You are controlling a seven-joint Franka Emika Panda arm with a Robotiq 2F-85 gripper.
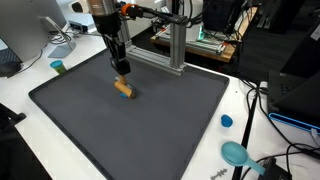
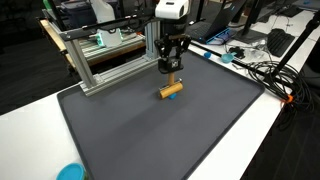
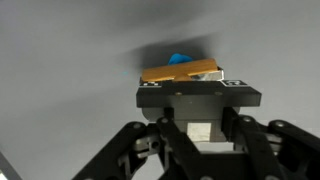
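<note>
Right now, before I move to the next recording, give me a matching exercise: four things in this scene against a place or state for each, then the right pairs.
Things:
1. gripper
2. orange block
3. blue cap
4. teal scoop

Places or states:
A. lies on the white table beyond the mat's corner, near the cables
B. closed on the handle, directly above the block, fingers at its top
C. held by its handle over the dark mat, with a blue piece under its middle
D. sits on the white table just off the mat's edge

Pairs: 1-B, 2-C, 3-D, 4-A
</note>
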